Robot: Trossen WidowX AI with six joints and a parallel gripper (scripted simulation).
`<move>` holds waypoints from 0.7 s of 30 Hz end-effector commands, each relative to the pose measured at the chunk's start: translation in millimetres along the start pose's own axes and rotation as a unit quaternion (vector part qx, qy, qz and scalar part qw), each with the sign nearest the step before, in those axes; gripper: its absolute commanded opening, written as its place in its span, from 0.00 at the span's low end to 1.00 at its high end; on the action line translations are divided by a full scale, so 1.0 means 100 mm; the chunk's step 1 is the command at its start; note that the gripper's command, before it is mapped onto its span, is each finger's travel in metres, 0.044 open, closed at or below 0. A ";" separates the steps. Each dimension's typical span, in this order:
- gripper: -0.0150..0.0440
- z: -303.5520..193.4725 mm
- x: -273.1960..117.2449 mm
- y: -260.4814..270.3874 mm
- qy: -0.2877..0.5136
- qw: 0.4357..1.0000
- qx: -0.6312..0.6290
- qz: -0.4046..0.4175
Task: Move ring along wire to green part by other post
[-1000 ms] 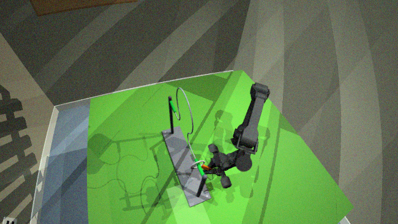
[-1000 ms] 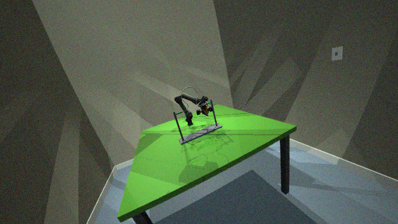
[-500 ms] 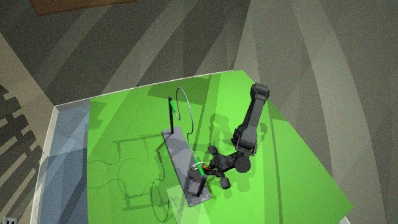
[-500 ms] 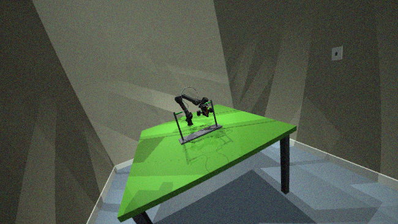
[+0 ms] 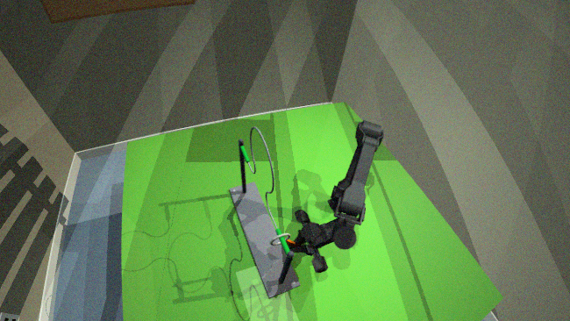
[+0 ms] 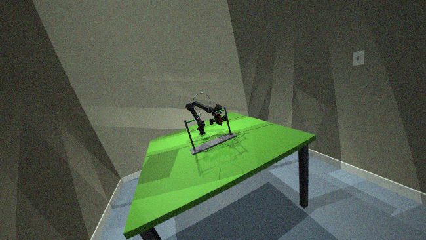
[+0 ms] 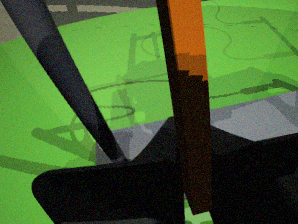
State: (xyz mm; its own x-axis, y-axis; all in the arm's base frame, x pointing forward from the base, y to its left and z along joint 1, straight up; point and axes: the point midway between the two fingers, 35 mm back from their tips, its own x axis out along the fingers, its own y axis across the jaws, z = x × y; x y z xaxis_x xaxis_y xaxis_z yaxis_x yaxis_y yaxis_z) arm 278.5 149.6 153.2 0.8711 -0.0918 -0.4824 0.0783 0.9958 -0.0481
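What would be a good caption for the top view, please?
Gripper grasps the orange handle, its ring around the wire's green part.

Ring [image 5: 287, 235] around wire [image 5: 273, 174]; posts [image 5: 243, 168] [image 6: 189, 136] on base [image 5: 259, 232] [image 6: 213, 143]

A dark upright post [image 5: 286, 268] [image 6: 228, 121] [image 7: 75, 80] stands near the black gripper [image 5: 295, 246] [image 6: 220, 123] [image 7: 196, 172], while open air separates it from the far dark post [image 5: 243, 168] [image 6: 190, 136].
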 end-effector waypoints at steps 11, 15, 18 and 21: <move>0.53 -0.01 -0.09 0.01 0.002 1.000 0.001 0.000; 0.53 -0.01 -0.24 0.02 0.004 1.000 0.003 -0.001; 0.53 -0.01 -0.36 0.02 0.003 1.000 0.003 -0.001; 0.53 -0.01 -0.47 0.00 0.002 1.000 0.003 -0.001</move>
State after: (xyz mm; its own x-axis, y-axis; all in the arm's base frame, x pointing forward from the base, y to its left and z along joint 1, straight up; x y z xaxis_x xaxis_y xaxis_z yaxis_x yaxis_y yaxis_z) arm 244.0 154.4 168.0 0.8651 -0.0938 -0.4927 0.0776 0.9956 -0.0534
